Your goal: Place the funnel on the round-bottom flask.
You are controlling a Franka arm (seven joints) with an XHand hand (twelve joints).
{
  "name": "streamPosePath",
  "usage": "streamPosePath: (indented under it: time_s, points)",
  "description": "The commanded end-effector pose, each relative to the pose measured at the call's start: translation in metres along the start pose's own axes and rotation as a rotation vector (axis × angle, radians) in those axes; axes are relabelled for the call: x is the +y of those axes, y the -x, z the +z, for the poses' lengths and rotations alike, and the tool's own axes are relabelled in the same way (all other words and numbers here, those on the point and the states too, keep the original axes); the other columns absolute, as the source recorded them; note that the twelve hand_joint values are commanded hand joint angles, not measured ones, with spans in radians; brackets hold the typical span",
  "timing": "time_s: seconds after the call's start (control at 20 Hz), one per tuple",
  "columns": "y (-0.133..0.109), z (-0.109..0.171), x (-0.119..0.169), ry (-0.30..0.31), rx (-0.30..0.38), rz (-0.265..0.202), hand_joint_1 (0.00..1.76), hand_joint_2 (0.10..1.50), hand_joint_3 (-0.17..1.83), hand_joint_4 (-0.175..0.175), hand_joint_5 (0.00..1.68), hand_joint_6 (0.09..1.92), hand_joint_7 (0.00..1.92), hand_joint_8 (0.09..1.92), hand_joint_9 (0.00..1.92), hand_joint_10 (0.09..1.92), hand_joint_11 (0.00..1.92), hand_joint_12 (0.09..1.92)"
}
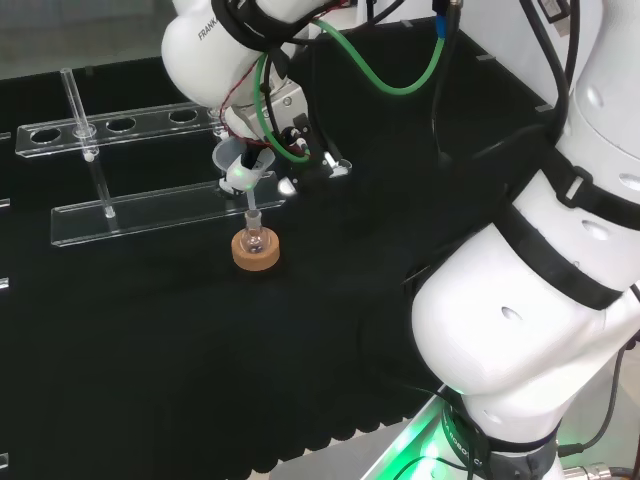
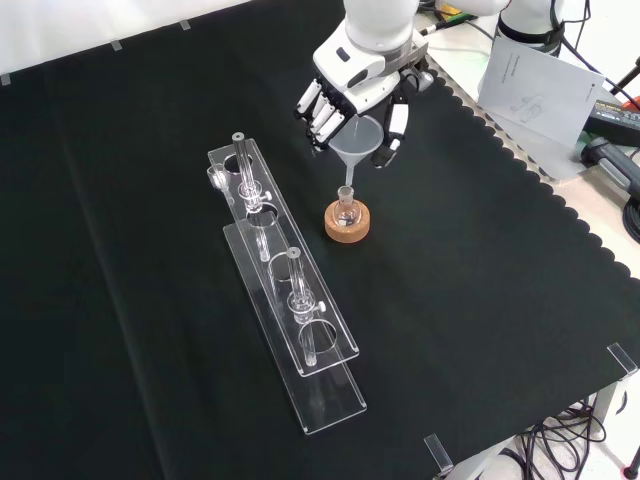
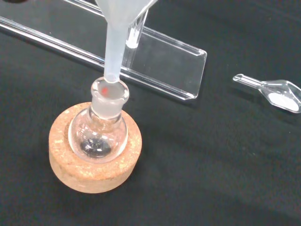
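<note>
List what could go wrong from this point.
The funnel stem tip is just at the mouth of the flask, so a slight sideways drift might catch the rim. The flask only rests in its cork ring; a push could tip it. If the hand lets go early, the funnel may topple.

Hand low, fingers curled inward

A lab, judging by glass flask on cork stand, clear tube rack, black-clothed counter.
</note>
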State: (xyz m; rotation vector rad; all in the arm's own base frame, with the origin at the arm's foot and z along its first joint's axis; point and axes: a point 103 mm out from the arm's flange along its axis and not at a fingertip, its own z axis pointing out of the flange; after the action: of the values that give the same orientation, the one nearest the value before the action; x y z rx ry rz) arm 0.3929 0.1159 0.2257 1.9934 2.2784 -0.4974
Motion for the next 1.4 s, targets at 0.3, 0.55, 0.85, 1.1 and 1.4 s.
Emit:
streamPosePath:
  time_s: [0.3, 0.55, 0.85, 1.1, 1.4]
  points:
    - [0.002, 0.007, 0.001, 0.001, 0.028, -0.001, 0.67, 0.81, 0.49, -0.087, 0.64, 0.76, 0.76, 0.91, 1.03, 0.76, 0.65, 1.24]
    - [-0.001, 0.008, 0.003, 0.001, 0.012, -0.004, 0.67, 0.81, 0.49, -0.088, 0.64, 0.77, 0.76, 0.91, 1.03, 0.76, 0.65, 1.24]
    - [-0.004, 0.013, 0.006, -0.006, 0.007, -0.010, 0.67, 0.81, 0.50, -0.090, 0.64, 0.77, 0.76, 0.91, 1.03, 0.76, 0.65, 1.24]
    - [-0.009, 0.018, 0.009, -0.015, 0.005, -0.002, 0.68, 0.81, 0.50, -0.091, 0.64, 0.77, 0.76, 0.91, 1.03, 0.76, 0.65, 1.24]
    - [0.002, 0.026, 0.007, -0.014, 0.017, -0.013, 0.68, 0.81, 0.50, -0.092, 0.64, 0.77, 0.76, 0.91, 1.03, 0.76, 0.65, 1.24]
